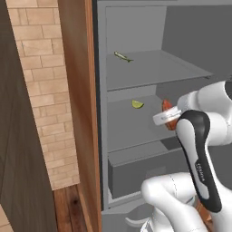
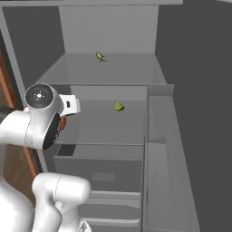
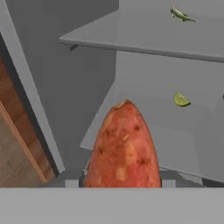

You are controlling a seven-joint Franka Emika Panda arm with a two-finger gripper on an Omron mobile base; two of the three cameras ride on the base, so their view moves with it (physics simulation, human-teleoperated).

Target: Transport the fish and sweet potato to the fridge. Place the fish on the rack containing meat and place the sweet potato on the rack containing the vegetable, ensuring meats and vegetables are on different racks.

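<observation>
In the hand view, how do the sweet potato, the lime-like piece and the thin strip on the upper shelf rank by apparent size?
1. sweet potato, by far the largest, though it sits right at the camera.
2. and 3. vegetable and meat: small and alike, too close to rank.

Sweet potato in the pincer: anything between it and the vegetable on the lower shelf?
Nothing. In the hand view only bare grey shelf separates the sweet potato from the vegetable.
</observation>
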